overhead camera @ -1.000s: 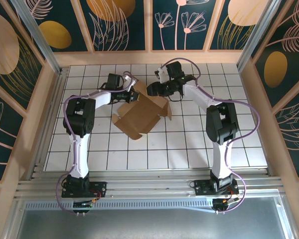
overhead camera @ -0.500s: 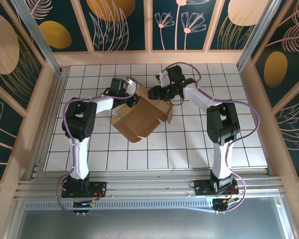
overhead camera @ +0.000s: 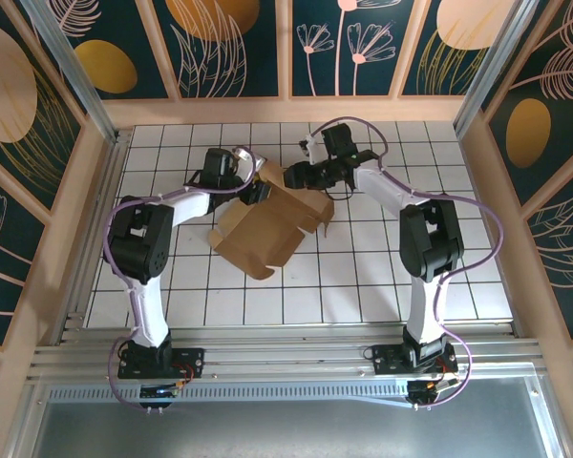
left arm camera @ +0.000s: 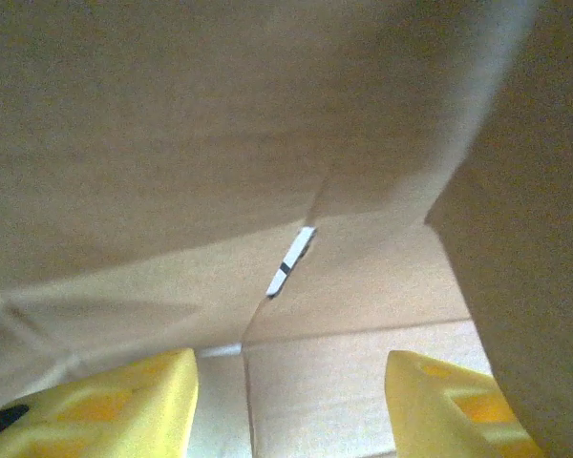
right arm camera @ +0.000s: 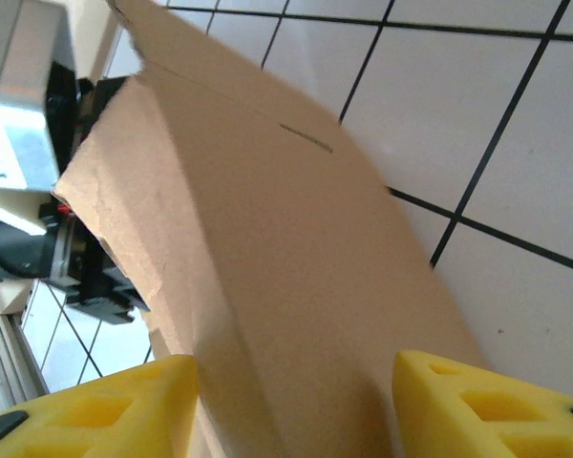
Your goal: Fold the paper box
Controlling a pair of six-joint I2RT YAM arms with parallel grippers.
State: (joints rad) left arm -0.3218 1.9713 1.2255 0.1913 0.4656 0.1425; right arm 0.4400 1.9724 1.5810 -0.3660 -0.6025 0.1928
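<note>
In the top external view, the paper box (overhead camera: pixel 265 229) is seen lying on the white tiled table (overhead camera: pixel 363 277), a little left of the middle, partly raised, with its far flaps lifted off the tiles. The left gripper (overhead camera: pixel 256 184) is placed at the box's far left edge, and the right gripper (overhead camera: pixel 294 177) is set just beside it at the far right flap. From this height the state of either pair of jaws cannot be read.

In the left wrist view, brown cardboard of the paper box (left arm camera: pixel 220 124) is seen very close, with crease lines and a small slit (left arm camera: pixel 291 261) through which a white surface shows. The left gripper (left arm camera: pixel 288 410) is held with its yellow fingers (left arm camera: pixel 105 405) spread wide apart and cardboard behind the gap.

In the right wrist view, a tilted panel of the paper box (right arm camera: pixel 258 248) is seen running down between the yellow fingers (right arm camera: pixel 487 410) of the right gripper (right arm camera: pixel 291 405), which are set well apart and not clamped. White tiles (right arm camera: pixel 516 143) are seen to the right, and parts of the left arm (right arm camera: pixel 33 200) beyond the panel's left edge.
</note>
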